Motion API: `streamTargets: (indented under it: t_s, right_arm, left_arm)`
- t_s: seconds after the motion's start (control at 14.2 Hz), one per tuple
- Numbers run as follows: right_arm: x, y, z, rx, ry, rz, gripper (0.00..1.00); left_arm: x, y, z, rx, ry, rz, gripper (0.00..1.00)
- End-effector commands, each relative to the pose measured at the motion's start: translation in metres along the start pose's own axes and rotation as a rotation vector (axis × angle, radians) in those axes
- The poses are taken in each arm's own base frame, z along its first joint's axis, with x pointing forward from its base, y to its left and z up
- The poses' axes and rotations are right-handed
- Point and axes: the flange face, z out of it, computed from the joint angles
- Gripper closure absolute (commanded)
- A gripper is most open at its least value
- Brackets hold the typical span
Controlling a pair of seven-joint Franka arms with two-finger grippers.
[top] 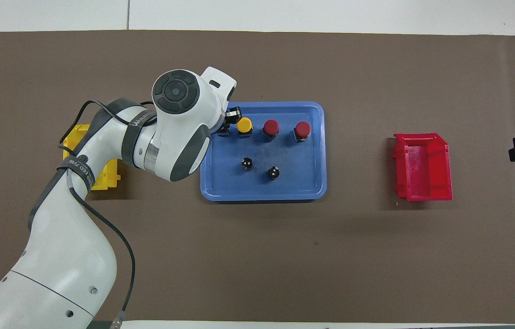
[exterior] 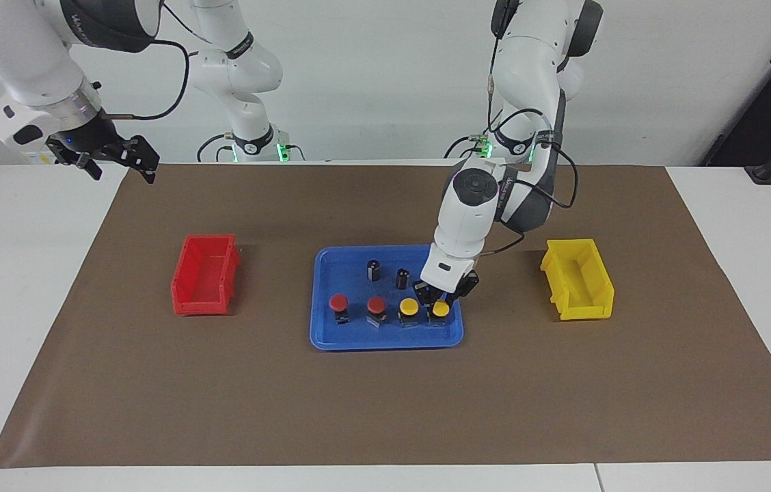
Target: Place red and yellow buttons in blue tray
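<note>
1. Buttons first: the fourth button (exterior: 441, 309), yellow-capped, sits low in the blue tray (exterior: 331, 336) at the corner toward the left arm's end, clamped in the left gripper (exterior: 437, 301), whose fingers are shut on it just under the cap.
2. Beside it in the same row stand a second yellow button (exterior: 409, 307) and two red buttons (exterior: 376, 305) (exterior: 338, 303); that row lies farther from the robots than two dark capless cylinders (exterior: 373, 269) in the tray.
3. Step in hand, by the look of it: setting down the last button. Whether its base already rests on the tray floor cannot be told.
4. Next move calls for seating the base, parting the fingers and lifting straight up, clear of the neighbouring yellow cap just beside.
5. Outward, the yellow bin (exterior: 578, 279) and the red bin (exterior: 205, 275) stand beside the tray, one toward each end of the table.
6. Waiting, the right gripper (exterior: 117, 157) hangs with jaws apart over the table's edge at the right arm's end.
</note>
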Motion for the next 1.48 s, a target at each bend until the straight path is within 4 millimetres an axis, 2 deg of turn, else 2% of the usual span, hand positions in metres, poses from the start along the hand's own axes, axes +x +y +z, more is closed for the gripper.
streamTargets:
  t_s: [0.0, 0.07, 0.21, 0.35, 0.49, 0.56, 0.63, 0.78, 0.99, 1.13, 1.27, 1.34, 1.41]
  right_arm:
    - [-0.005, -0.008, 0.001, 0.006, 0.007, -0.028, 0.00]
    - [-0.005, -0.008, 0.002, 0.006, 0.003, -0.028, 0.00]
    - [0.002, -0.009, 0.012, 0.005, -0.017, -0.027, 0.00]
    - [0.001, -0.008, 0.012, 0.006, -0.019, -0.027, 0.00]
    - [0.001, -0.008, 0.011, 0.005, -0.017, -0.027, 0.00]
    - [0.000, -0.008, 0.010, 0.005, -0.011, -0.027, 0.00]
    - [0.000, -0.008, 0.008, 0.005, -0.007, -0.027, 0.00]
    - [-0.003, -0.008, 0.000, 0.005, 0.010, -0.028, 0.00]
    - [-0.006, -0.009, 0.000, 0.005, 0.007, -0.029, 0.00]
    - [-0.006, -0.011, 0.000, 0.005, 0.008, -0.032, 0.00]
    - [-0.006, -0.009, 0.001, 0.006, 0.006, -0.029, 0.00]
    - [-0.006, -0.009, 0.000, 0.005, 0.007, -0.029, 0.00]
    - [-0.006, -0.009, 0.000, 0.005, 0.007, -0.029, 0.00]
  left_arm:
    - [0.007, 0.001, -0.001, -0.001, 0.028, -0.012, 0.74]
    - [0.008, -0.001, 0.000, -0.001, 0.032, -0.014, 0.41]
    - [0.011, -0.003, -0.002, 0.006, 0.032, -0.018, 0.21]
    - [0.012, -0.002, -0.010, 0.027, 0.026, -0.009, 0.06]
    - [0.022, -0.003, -0.041, 0.059, -0.002, -0.015, 0.02]
    - [0.028, -0.013, -0.054, 0.085, -0.012, -0.020, 0.00]
    - [0.044, -0.041, -0.078, 0.113, 0.013, -0.035, 0.00]
    - [0.056, -0.099, -0.120, 0.151, -0.042, 0.014, 0.00]
    - [0.073, -0.195, -0.179, 0.170, -0.117, 0.078, 0.00]
    - [0.073, -0.258, -0.214, 0.161, -0.152, 0.125, 0.00]
    - [0.063, -0.315, -0.254, 0.145, -0.167, 0.081, 0.00]
    - [0.062, -0.330, -0.262, 0.130, -0.175, 0.067, 0.00]
    - [0.058, -0.336, -0.273, 0.113, -0.173, 0.089, 0.00]
